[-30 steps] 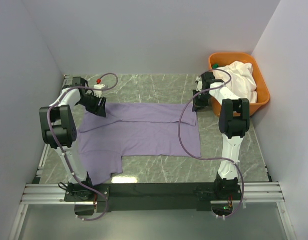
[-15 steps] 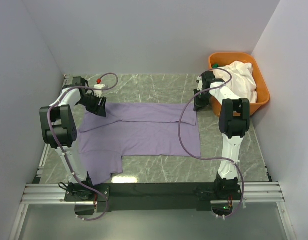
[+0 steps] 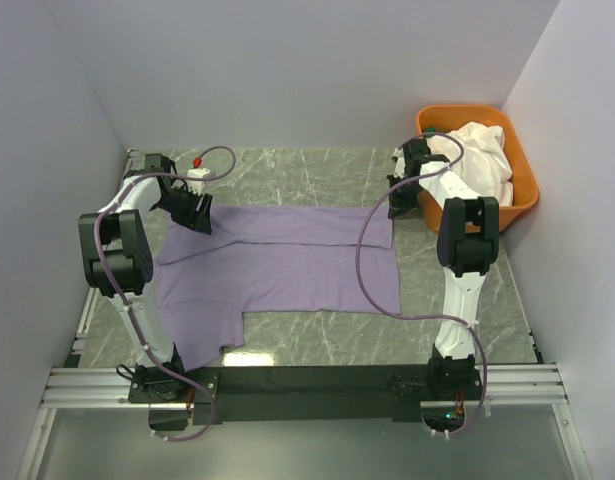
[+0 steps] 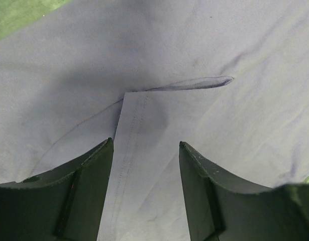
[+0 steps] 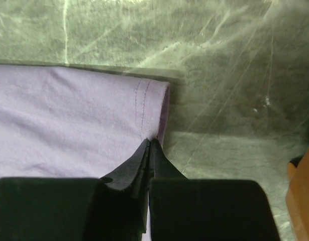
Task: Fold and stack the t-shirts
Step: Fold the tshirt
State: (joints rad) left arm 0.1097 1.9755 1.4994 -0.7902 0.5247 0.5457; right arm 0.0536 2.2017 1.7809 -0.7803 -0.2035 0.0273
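1. A first fold is already made: the lavender t-shirt (image 3: pixel 287 265) lies on the bench (image 3: pixel 317 175) with its far side folded over toward the middle, stretched between both jaws.
2. The right jaws are pressed together at its hem corner. The left jaws are spread, with a seam edge between them.
3. Next, I judge, the left jaws must close before both lift.
4. The wrist views show stitching. Only the top view shows the white t-shirt (image 3: pixel 482 160) in the orange tub (image 3: pixel 527 195), beside the right jaws.
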